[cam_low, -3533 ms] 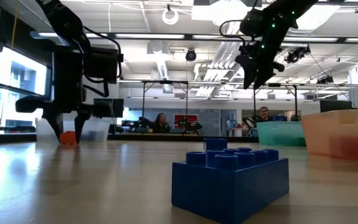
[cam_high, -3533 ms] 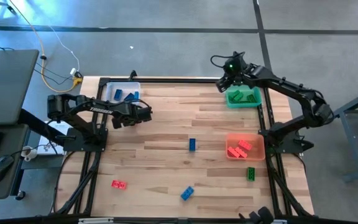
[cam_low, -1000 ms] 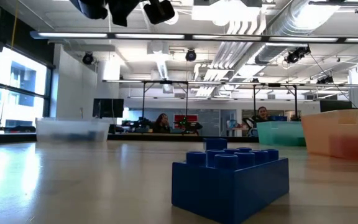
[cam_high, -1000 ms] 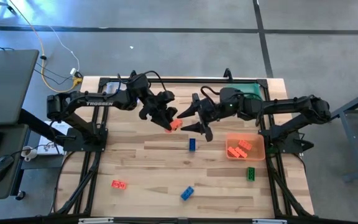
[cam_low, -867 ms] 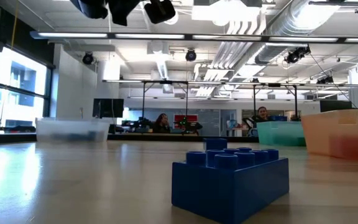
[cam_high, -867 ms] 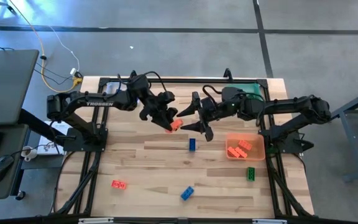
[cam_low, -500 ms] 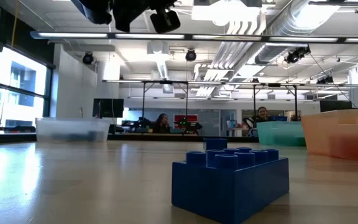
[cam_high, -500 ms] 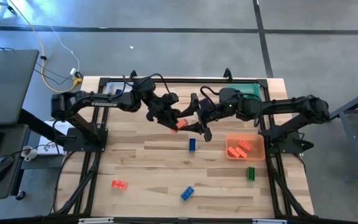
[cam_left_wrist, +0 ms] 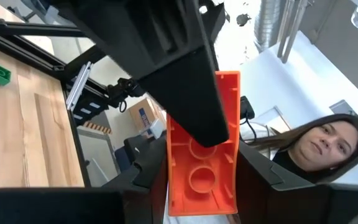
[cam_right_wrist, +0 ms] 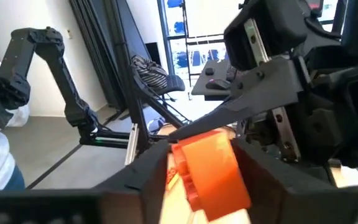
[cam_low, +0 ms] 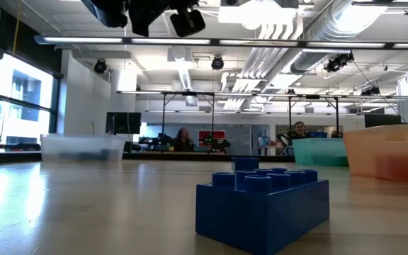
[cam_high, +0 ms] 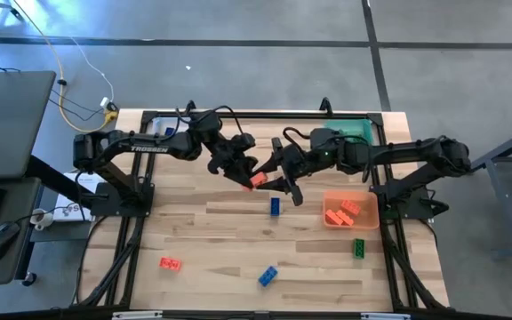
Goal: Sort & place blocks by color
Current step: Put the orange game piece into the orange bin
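My left gripper [cam_high: 245, 172] is shut on a red-orange block [cam_high: 258, 180], held in the air over the table's middle. My right gripper [cam_high: 272, 174] faces it from the right and is open, with a finger on either side of the same block [cam_right_wrist: 211, 169]. Loose on the wood lie a blue block [cam_high: 275, 206], a second blue block [cam_high: 268, 276], a red block [cam_high: 171, 263] and a green block [cam_high: 359, 248]. The low view shows a blue block [cam_low: 264, 205] up close and parts of my left arm [cam_low: 147, 10] at the top. My left gripper pinches the red-orange block by one end [cam_left_wrist: 194, 190] between its two fingers, coming level from the table's left. The block is lifted clear, and its free end [cam_left_wrist: 225, 84] points toward my right gripper. My right gripper has its fingers [cam_right_wrist: 151, 171] close against the block's two broad faces; whether they touch I cannot tell.
An orange bin [cam_high: 372, 213] with red blocks sits at the right. A green bin [cam_high: 360, 133] stands at the far right corner and a clear bin [cam_high: 156, 130] at the far left, partly under my left arm. A person shows beyond the table in the left wrist view.
My left gripper has lifted the red-orange block high off the table and carried it well toward the table's right, bringing it between my right gripper's fingers. The loose blocks on the table have stayed put.
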You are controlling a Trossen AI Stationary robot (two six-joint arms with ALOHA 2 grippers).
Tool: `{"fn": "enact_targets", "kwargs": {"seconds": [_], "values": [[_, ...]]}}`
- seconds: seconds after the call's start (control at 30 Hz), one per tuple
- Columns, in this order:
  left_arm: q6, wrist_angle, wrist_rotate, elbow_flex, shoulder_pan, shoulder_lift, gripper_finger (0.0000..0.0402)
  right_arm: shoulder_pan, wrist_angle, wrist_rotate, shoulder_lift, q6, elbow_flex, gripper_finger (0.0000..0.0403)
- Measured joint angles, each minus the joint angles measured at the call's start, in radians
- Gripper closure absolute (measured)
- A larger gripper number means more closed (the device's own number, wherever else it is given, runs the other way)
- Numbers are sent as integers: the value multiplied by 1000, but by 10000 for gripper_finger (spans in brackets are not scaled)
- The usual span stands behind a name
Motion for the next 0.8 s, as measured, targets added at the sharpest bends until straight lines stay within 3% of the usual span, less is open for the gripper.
{"fn": "enact_targets", "kwargs": {"seconds": [0.17, 0.8], "values": [[-9, 1, 10, -1, -4, 0, 289, 0, 5, -51, 7, -32, 0, 323], [46, -14, -30, -1, -28, -2, 223, 13, -41, -30, 8, 48, 2, 329]]}}
